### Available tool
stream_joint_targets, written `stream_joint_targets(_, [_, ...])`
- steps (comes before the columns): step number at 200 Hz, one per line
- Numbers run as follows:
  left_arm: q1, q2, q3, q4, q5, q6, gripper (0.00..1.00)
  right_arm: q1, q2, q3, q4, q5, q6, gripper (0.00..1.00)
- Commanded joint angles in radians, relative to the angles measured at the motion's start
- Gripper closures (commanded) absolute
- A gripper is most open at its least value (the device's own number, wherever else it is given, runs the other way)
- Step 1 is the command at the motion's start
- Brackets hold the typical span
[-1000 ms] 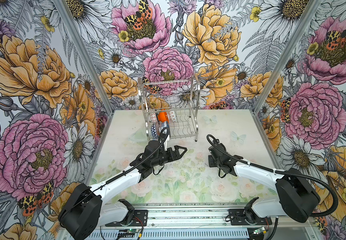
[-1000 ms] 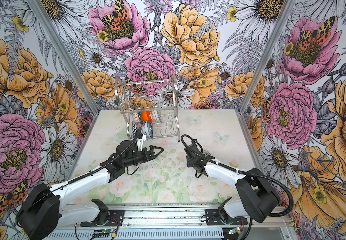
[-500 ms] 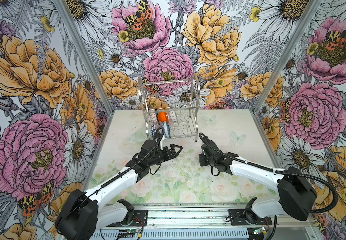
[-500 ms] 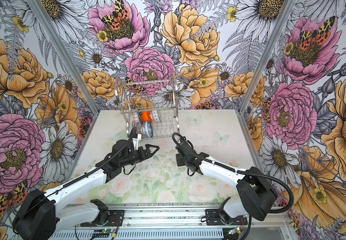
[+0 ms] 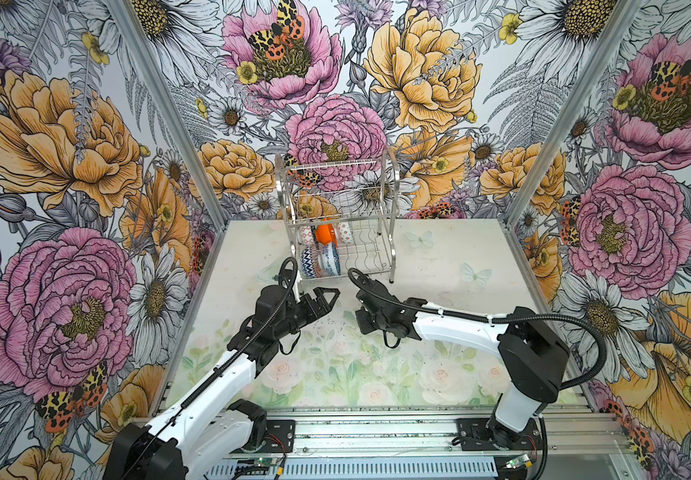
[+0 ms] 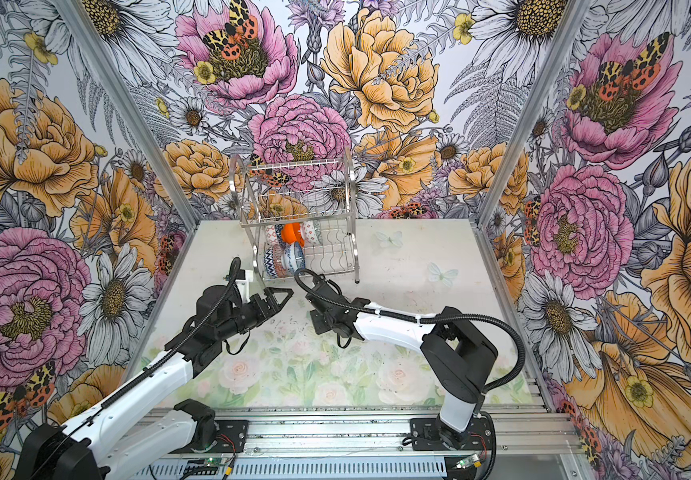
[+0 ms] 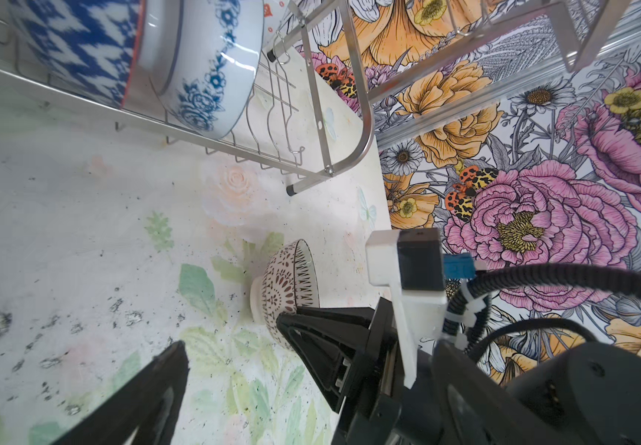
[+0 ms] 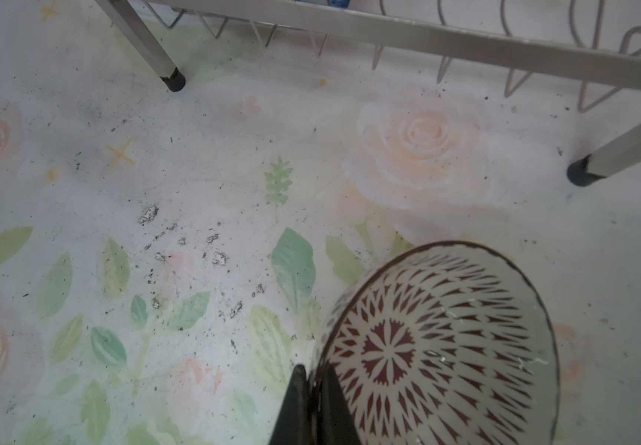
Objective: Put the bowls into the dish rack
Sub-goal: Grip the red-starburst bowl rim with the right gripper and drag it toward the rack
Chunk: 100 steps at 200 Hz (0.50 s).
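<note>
Two fingers of my right gripper (image 8: 313, 379) pinch the rim of the white bowl with the dark red geometric pattern (image 8: 438, 346). It is tipped on edge low over the table (image 5: 439, 266), just in front of the dish rack (image 8: 427, 38). My left gripper (image 7: 230, 334) gapes wide and empty beside it. Five bowls (image 5: 329, 264) stand on edge at the lower shelf's left end; bare wire slots run on to their right.
</note>
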Motion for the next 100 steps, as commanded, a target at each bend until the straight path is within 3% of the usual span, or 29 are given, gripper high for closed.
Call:
stream_joint_targets(1, [0.035, -0.037, -0.022, -0.023, 0.039, -0.011, 0.01, 0.013, 0.038, 0.069, 0.027, 0.014, 0.001, 1.0])
stream_joint_targets(62, [0.086, -0.062, -0.05, -0.028, 0.075, -0.015, 0.01, 0.038, 0.13, 0.143, 0.028, 0.009, 0.009, 0.99])
stream_joint_targets(100, [0.111, -0.076, -0.068, -0.027, 0.087, -0.021, 0.01, 0.042, 0.146, 0.15, 0.029, -0.001, 0.015, 0.93])
